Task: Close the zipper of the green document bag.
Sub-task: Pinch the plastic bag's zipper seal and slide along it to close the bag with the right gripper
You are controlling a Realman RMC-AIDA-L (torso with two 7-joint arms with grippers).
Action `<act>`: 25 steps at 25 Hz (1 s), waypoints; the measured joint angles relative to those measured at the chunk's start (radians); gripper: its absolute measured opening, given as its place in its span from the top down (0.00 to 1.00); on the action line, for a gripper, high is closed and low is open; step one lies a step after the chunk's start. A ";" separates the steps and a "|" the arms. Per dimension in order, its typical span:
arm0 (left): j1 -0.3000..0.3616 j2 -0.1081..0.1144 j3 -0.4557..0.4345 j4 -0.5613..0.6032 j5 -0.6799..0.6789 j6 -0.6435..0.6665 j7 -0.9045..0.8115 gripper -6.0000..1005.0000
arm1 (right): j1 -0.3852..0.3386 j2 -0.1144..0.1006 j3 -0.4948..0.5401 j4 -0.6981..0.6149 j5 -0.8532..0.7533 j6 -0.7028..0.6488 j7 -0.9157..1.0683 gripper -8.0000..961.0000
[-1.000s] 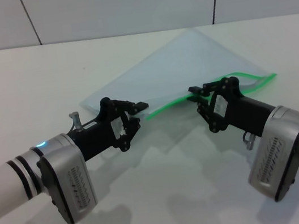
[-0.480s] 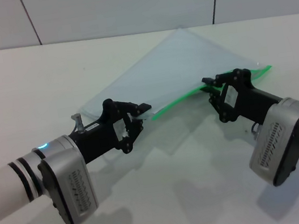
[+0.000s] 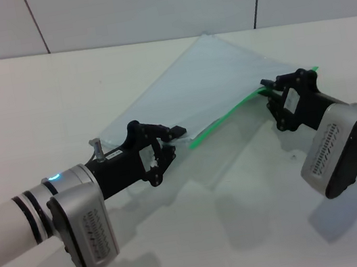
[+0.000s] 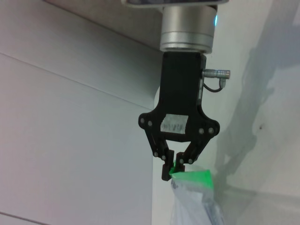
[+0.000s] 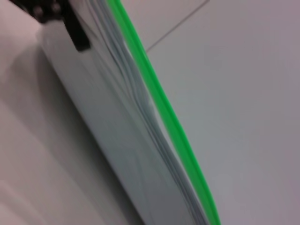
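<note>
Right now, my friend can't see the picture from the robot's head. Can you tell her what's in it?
Two robot arms hold a see-through bag by its green zipper edge, lifting that edge off a white table. The left gripper pinches the near end, and the right gripper pinches the zipper partway along.

right gripper [image 4: 172, 169] — fingers [image 4: 165, 172] pinching zipper [image 4: 190, 177] | green document bag [image 4: 194, 206] below

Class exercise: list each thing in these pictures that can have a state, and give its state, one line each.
green document bag: lifted off the table, stretched between the two grippers.
zipper: drawn taut; open or closed cannot be told.
left gripper: at the bag's near-left end.
right gripper: shut on the zipper partway along.
</note>
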 joint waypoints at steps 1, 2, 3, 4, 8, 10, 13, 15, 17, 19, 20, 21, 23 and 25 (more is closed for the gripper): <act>0.000 0.000 0.000 0.000 0.000 0.003 0.000 0.86 | 0.000 0.000 0.007 -0.003 0.000 0.004 0.000 0.91; 0.000 0.000 0.001 0.001 0.001 0.005 0.000 0.86 | 0.000 0.000 0.014 -0.006 0.000 0.007 0.000 0.91; 0.001 0.000 0.001 0.001 0.003 0.007 0.000 0.86 | 0.001 0.000 0.021 -0.009 0.000 0.013 0.000 0.91; 0.002 0.000 0.001 0.001 0.005 0.009 0.000 0.86 | 0.002 0.000 0.030 -0.013 0.000 0.021 0.000 0.91; 0.006 0.000 0.001 0.002 0.012 0.018 0.005 0.86 | 0.007 -0.001 0.070 -0.031 0.000 0.051 0.000 0.91; 0.009 0.000 0.002 0.002 0.012 0.023 0.014 0.85 | 0.008 -0.001 0.079 -0.035 0.000 0.058 0.000 0.91; 0.012 0.000 0.003 0.003 0.016 0.029 0.021 0.85 | 0.010 -0.001 0.106 -0.046 0.000 0.075 0.000 0.91; 0.013 -0.001 0.003 0.005 0.024 0.030 0.022 0.85 | 0.010 -0.001 0.122 -0.052 0.000 0.080 0.000 0.91; 0.016 -0.001 0.003 0.010 0.034 0.031 0.023 0.85 | 0.010 -0.002 0.142 -0.056 0.001 0.081 0.000 0.91; 0.019 -0.002 0.003 0.015 0.047 0.035 0.024 0.85 | 0.011 -0.002 0.159 -0.063 0.001 0.087 0.000 0.91; 0.020 -0.003 0.003 0.015 0.053 0.038 0.024 0.85 | 0.012 -0.002 0.169 -0.067 0.001 0.092 0.000 0.91; 0.021 -0.003 0.003 0.016 0.057 0.039 0.024 0.85 | 0.013 -0.002 0.180 -0.073 0.001 0.098 0.000 0.91; 0.025 -0.004 0.003 0.022 0.066 0.041 0.025 0.85 | 0.015 -0.002 0.197 -0.081 0.002 0.105 0.000 0.91; 0.030 -0.004 0.003 0.032 0.073 0.042 0.025 0.85 | 0.015 -0.002 0.213 -0.090 0.002 0.106 0.000 0.91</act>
